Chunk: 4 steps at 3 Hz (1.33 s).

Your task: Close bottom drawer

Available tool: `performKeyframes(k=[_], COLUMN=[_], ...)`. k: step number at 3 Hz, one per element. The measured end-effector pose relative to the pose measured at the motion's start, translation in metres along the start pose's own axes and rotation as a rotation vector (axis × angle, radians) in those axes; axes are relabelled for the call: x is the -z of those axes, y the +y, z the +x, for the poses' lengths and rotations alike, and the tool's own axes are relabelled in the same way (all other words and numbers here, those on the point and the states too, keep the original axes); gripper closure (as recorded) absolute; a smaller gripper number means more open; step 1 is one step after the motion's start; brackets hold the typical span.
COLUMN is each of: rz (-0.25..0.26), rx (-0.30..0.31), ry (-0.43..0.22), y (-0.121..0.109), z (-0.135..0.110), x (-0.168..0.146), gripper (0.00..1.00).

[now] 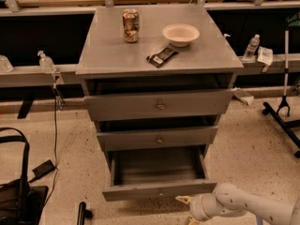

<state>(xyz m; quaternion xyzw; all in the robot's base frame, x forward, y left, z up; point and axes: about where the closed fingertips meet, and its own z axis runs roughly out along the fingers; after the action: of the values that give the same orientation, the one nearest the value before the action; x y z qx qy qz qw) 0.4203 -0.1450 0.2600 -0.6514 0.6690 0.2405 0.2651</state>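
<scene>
I can read no text: the can (131, 26) label and dark wrapper (162, 56) print are illegible. The gripper (185, 200) sits low, just before the bottom drawer (154, 191) front.

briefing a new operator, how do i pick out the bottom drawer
Find the grey cabinet with three drawers; the bottom drawer is its lowest, slimmest front. It alone is pulled far out, its inside showing, with the tool low on the floor side near its right front corner.

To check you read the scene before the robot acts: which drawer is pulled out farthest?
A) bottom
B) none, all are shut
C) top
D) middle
A: the bottom drawer stands far out with its inside exposed; the hand is low, just in front of its right end.
</scene>
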Motion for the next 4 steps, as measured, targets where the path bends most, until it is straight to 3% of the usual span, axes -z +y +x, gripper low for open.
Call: performKeyframes(k=[1,2,3,4], rz=[0.062,0.106,0.182,0.203], rx=[-0.053,-0.082,-0.047,-0.009], ry=[0.092,0.130,0.117,0.120], y=[-0.034,-0.055,-0.075,-0.084], z=[0.046,0.065,0.086,0.090], x=[-0.026,-0.036,-0.041,-0.038], gripper=[0.63,0.86,1.00,1.00])
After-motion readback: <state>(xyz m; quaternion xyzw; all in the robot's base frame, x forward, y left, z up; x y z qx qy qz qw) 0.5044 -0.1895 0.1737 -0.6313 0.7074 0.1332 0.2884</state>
